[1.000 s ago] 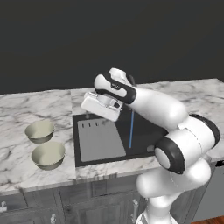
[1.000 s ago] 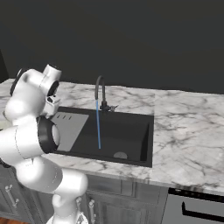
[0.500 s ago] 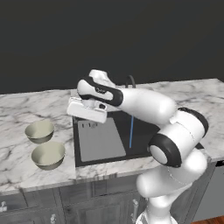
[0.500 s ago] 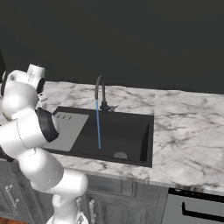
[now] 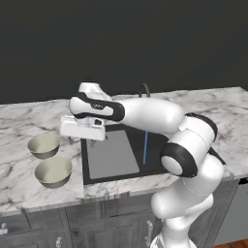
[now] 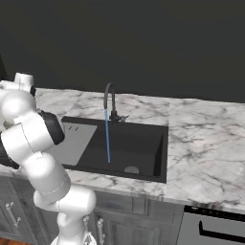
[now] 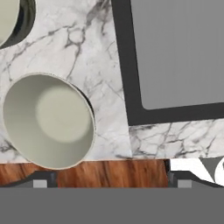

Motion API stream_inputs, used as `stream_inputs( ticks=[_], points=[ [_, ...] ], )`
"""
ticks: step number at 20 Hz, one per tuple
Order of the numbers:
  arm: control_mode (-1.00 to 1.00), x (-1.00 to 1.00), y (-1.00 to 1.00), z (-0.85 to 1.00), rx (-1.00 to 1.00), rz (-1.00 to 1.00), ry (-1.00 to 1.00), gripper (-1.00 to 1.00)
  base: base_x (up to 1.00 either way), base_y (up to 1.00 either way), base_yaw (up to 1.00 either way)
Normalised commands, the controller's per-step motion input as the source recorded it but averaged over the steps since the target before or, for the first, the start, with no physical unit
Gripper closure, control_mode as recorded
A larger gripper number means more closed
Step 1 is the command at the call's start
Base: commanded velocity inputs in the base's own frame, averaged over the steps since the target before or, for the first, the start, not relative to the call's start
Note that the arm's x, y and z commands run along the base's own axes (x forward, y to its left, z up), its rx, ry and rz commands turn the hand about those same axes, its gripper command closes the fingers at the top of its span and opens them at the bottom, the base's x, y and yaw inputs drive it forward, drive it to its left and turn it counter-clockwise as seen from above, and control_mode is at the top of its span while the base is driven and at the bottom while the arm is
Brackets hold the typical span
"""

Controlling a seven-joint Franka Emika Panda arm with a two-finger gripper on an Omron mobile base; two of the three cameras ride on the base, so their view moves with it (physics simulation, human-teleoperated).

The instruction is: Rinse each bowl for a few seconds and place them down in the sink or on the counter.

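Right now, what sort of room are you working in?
A kitchen, rendered. A black sink with a running faucet is set into a marble counter over dark cabinets, and two bowls sit left of the sink.

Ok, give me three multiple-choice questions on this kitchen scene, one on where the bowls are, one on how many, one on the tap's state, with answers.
1. Where do the bowls stand?
A. in the basin
B. on the counter left of the sink
C. on the drainboard

2. How many bowls are there?
A. one
B. two
C. three

3. What is the faucet doing?
A. running
B. off
C. dripping into a bowl

Answers: 1 B, both sit on marble beside the sink's left rim. 2 B, two alike bowls show in the left base view. 3 A, a blue stream falls from the spout into the basin.
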Motion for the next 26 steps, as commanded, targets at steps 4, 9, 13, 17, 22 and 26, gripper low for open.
stream_inputs(
  ticks=[4,9,13,17,22,26],
  points=[
    [-1.00,-0.08,0.38,-0.17,-0.06,0.03,0.02,-1.00,0.00,0.00,0.00],
    [-1.00,-0.08,0.19,-0.24,-0.09,0.06,-0.01,-1.00,0.00,0.00,0.00],
    [-1.00,-0.01,0.08,-0.21,-0.10,0.06,-0.06,-1.00,0.00,0.00,0.00],
    [-1.00,0.00,0.03,-0.18,-0.04,0.04,-0.03,-1.00,0.00,0.00,0.00],
    [-1.00,-0.01,0.07,-0.22,-0.02,0.03,-0.03,-1.00,0.00,0.00,0.00],
    [-1.00,0.00,0.06,-0.25,0.00,0.00,-0.03,-1.00,0.00,0.00,0.00]
  ],
)
